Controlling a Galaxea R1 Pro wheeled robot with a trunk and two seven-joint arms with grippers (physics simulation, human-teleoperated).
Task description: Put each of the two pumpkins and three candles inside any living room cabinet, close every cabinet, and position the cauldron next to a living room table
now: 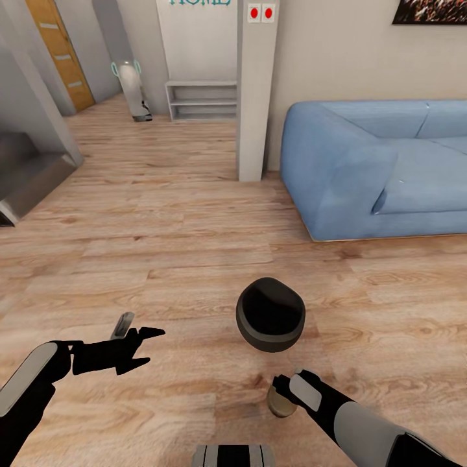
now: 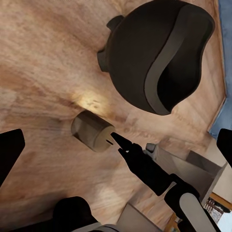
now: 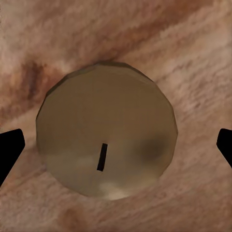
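Beige and stubby, a candle [image 1: 281,402] stands on the wood floor [image 1: 194,259] close in front of the robot, with its flat top and little dark wick facing up. The right gripper [image 1: 283,388] hangs right over it, and in the right wrist view the candle [image 3: 106,131] sits between two dark fingertips [image 3: 9,150] that are spread wide at the sides, not touching it. So this pincer is open and holds nothing. The candle looks light and stiff, with smooth round sides that could slip, so I think the best hold is low on its sides, one finger each side, squeezing gently across the middle. It is short, so the fingers need to go down almost to the floor. The left gripper [image 1: 139,350] is off to the side, a bit above the floor, with its fingers apart and nothing in them. Just past the candle sits the black cauldron [image 1: 270,314], round and open at the top; it looks bigger and heavier. Farther off is a blue sofa [image 1: 376,168], then a white post [image 1: 256,97] and a low shelf [image 1: 201,100] by the wall.
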